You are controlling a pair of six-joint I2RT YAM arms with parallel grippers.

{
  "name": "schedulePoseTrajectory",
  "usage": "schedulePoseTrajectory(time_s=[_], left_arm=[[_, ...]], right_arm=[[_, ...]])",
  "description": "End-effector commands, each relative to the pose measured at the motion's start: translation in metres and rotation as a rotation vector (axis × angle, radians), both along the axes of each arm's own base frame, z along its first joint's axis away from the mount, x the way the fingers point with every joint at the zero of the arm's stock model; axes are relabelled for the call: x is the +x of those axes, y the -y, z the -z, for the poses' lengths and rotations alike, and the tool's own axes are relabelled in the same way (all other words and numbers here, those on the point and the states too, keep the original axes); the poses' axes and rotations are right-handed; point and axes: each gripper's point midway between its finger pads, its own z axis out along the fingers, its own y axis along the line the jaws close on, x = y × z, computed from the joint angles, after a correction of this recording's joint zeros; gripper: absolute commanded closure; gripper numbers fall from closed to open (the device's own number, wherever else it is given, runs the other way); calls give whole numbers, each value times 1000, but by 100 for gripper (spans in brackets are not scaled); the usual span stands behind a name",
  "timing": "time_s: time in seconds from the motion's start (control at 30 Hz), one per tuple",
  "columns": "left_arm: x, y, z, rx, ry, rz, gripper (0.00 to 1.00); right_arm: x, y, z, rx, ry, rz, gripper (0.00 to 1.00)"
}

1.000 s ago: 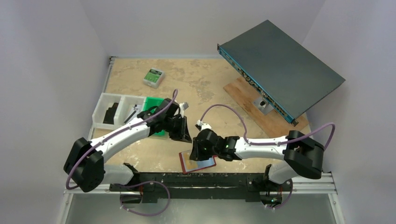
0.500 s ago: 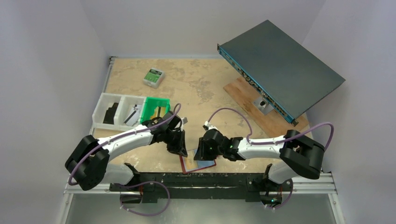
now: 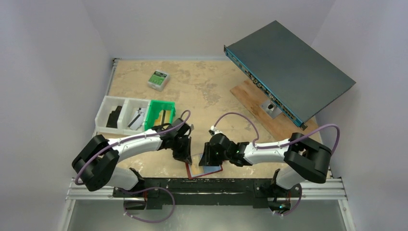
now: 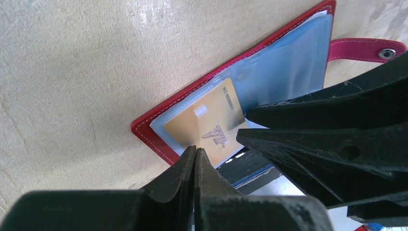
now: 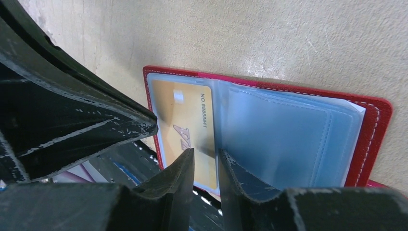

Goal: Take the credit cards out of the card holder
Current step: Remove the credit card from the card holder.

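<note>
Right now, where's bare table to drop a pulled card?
Bare: table between the green-and-white box and the wooden board, beyond both arms. Crowded: near edge, where left gripper and right gripper meet over the card holder; bins line the left side.

top view: fixed, high up behind the near edge of the table (image 3: 211,86), tilted down and forward; far off, takes in the whole surface.
left wrist view: on the left arm, very near, looking down past the left gripper (image 4: 195,153) onto the open card holder (image 4: 288,62).
right wrist view: equally near, from the opposite side, right gripper (image 5: 206,151) in the foreground.
shared by all three: the card holder; its gold card (image 4: 207,127) reads clearly only in the wrist views.
</note>
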Motion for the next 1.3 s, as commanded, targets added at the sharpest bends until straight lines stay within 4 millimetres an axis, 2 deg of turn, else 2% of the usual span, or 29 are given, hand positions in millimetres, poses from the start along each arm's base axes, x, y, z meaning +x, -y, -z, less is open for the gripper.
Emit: schedulePoseTrajectory(time_s=[0.0, 0.53, 1.07, 1.17, 1.27], left_arm=[[1, 2, 7, 11, 4, -6, 100], [-1, -4, 14, 66, -8, 2, 100], [-5, 9, 30, 64, -46, 11, 100], [-5, 9, 25, 54, -36, 9, 100], [-2, 5, 11, 53, 3, 4, 100]], right_arm=[[1, -4, 0, 24, -6, 1, 74], [-1, 2, 14, 32, -49, 5, 72], [-8, 12, 33, 111, -151, 21, 72], [-8, 16, 37, 120, -172, 36, 73], [-8, 20, 40, 117, -179, 48, 73]])
